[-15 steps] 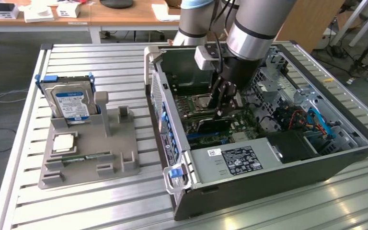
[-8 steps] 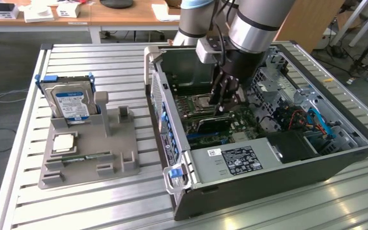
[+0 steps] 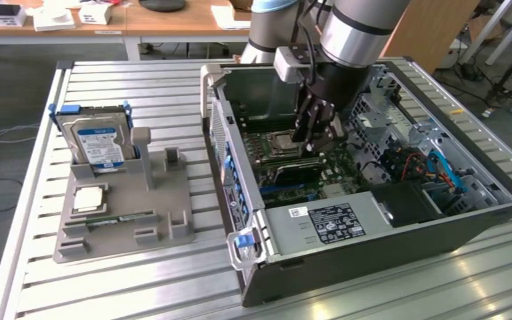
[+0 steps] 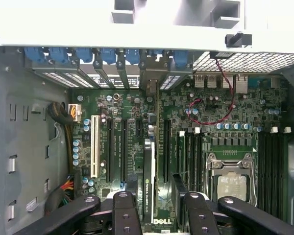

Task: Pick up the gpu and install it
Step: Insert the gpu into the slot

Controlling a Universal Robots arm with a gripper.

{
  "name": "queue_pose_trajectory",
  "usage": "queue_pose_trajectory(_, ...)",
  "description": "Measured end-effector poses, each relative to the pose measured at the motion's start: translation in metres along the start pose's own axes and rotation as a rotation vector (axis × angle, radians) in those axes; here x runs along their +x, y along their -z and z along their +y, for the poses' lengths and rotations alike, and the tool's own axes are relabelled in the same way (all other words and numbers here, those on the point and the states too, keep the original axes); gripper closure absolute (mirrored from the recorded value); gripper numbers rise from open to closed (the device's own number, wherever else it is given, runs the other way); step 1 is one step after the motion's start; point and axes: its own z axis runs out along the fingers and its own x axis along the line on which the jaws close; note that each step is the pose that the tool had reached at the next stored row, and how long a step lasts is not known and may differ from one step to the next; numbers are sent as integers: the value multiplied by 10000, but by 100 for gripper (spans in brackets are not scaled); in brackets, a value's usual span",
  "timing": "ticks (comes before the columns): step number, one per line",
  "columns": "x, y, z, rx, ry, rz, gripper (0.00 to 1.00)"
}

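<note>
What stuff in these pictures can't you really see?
- Wrist view: the gpu is seen edge-on, so the card itself hides its slot. The fingers cover the board beside it.
- Exterior view: part of the motherboard is hidden behind the gripper.
- Exterior view: the writing on the hard drive is too small to read.

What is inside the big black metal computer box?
A green circuit board with a silver processor socket, and the thin dark gpu card standing on edge below the black gripper. The gripper hides part of it; the silver power box covers what's below.
</note>
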Motion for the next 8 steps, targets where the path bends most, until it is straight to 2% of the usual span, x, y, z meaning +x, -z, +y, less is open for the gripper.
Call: queue_pose_trajectory(8, -1, 28, 2, -3, 0, 6, 59)
